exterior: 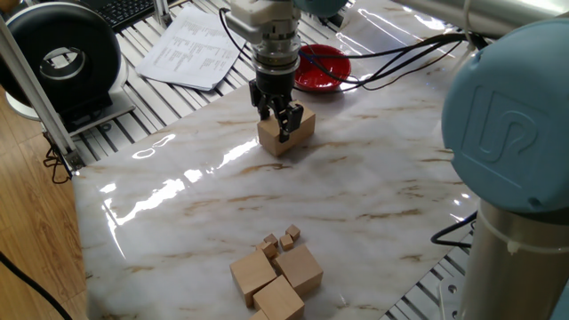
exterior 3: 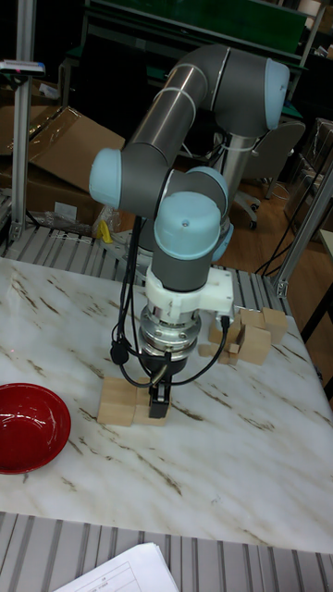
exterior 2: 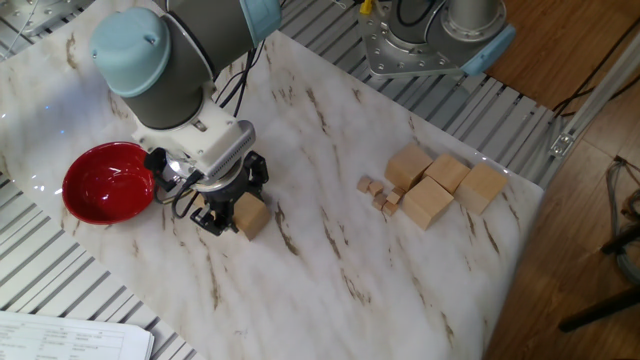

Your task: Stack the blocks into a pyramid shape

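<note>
Gripper (exterior: 279, 121) low over two blocks near the red bowl (exterior: 322, 66); rest of the blocks sit at the opposite edge.

Gripper fingers (exterior 3: 157, 400) point straight down onto a pair of large tan blocks (exterior 3: 122, 401) that sit side by side, touching, on the marble table (exterior: 373, 196). Fingers apart, on opposite sides of one block; cannot tell whether they clamp a block or only touch it. Red bowl near this pair, apart from it. Four more large blocks (exterior 2: 445, 186) clustered, touching, near the far table edge, with a few tiny cubes (exterior 2: 378, 192) just beside them. No second layer stacked.
</note>
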Tool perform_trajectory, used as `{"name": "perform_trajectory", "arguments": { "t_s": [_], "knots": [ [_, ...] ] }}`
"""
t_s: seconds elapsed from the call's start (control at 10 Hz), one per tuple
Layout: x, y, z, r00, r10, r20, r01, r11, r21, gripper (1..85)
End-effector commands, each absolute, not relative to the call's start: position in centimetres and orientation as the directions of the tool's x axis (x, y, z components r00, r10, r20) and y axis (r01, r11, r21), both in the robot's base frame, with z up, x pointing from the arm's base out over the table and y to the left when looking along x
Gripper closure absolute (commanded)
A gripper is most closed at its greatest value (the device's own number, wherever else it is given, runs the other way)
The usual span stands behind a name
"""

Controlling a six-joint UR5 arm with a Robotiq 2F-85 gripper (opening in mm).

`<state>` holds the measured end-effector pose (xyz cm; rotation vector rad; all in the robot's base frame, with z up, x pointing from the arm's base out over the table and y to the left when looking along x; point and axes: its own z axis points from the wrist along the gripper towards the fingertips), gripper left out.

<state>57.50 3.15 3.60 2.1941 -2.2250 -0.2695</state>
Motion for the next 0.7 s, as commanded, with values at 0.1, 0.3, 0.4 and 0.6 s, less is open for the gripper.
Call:
{"name": "perform_trajectory", "arguments": {
  "t_s": [0.1,0.3,0.4,0.6],
  "knots": [
    [57.75,3.38,3.41,-0.030,-0.991,-0.129,-0.993,0.014,0.120,84.7],
    [57.81,3.39,3.35,-0.030,-0.991,-0.129,-0.993,0.014,0.119,84.7],
    [57.86,3.39,3.35,-0.031,-0.991,-0.129,-0.993,0.016,0.117,84.7],
    [57.99,3.35,3.29,-0.033,-0.991,-0.128,-0.993,0.018,0.113,84.7]
  ]
}}
